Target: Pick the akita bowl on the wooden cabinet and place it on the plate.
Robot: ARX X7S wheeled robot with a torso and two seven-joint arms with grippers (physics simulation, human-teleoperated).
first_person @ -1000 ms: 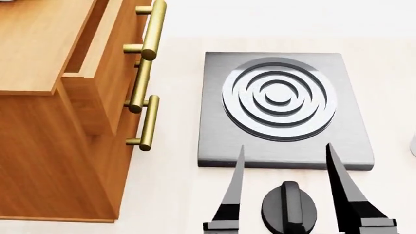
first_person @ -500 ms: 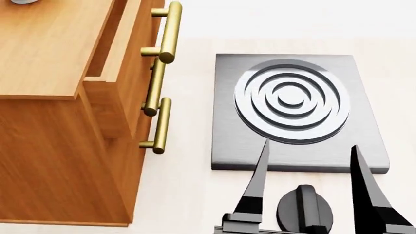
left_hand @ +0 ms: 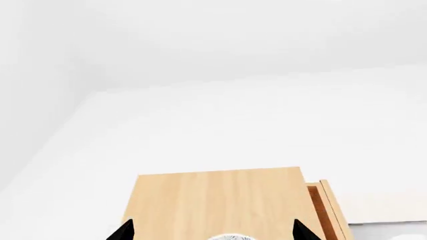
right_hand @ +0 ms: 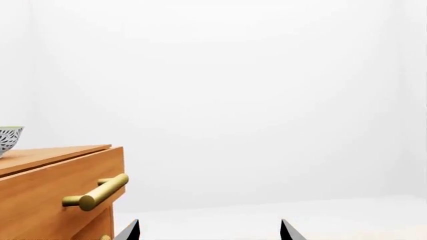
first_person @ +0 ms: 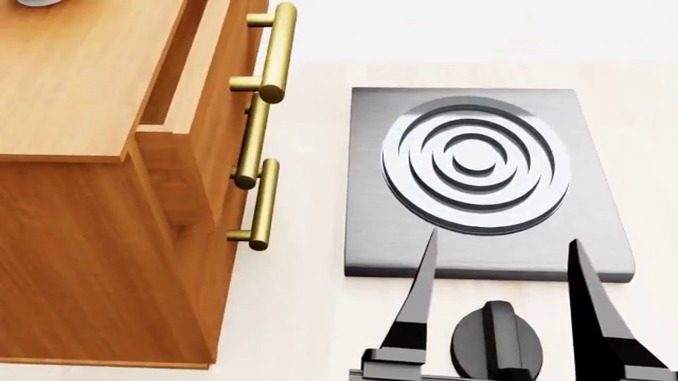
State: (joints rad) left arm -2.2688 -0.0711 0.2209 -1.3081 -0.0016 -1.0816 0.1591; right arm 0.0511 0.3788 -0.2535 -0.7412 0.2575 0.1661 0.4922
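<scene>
The akita bowl [right_hand: 9,139], white with a dark pattern, stands on top of the wooden cabinet [first_person: 75,87]; only a sliver of the bowl [first_person: 40,2] shows at the head view's top left corner. My left gripper [left_hand: 212,231] hovers open above the cabinet top [left_hand: 220,200], and the bowl's rim [left_hand: 230,237] peeks in between its fingertips at the picture's edge. My right gripper [first_person: 501,240] is open and empty, raised in front of the stove, right of the cabinet. The right gripper [right_hand: 209,229] faces bare wall. The plate is out of view.
A grey stove [first_person: 482,178] with a ringed burner lies on the pale table right of the cabinet, its round knob [first_person: 496,343] seen between my right fingers. Brass bar handles [first_person: 273,55] stick out from the cabinet front, and the top drawer [first_person: 190,71] is pulled out a little.
Over the last second the head view shifted, so cabinet and stove slid rightward and the bowl's edge came in at top left. Nothing has visibly moved in the last half second.
</scene>
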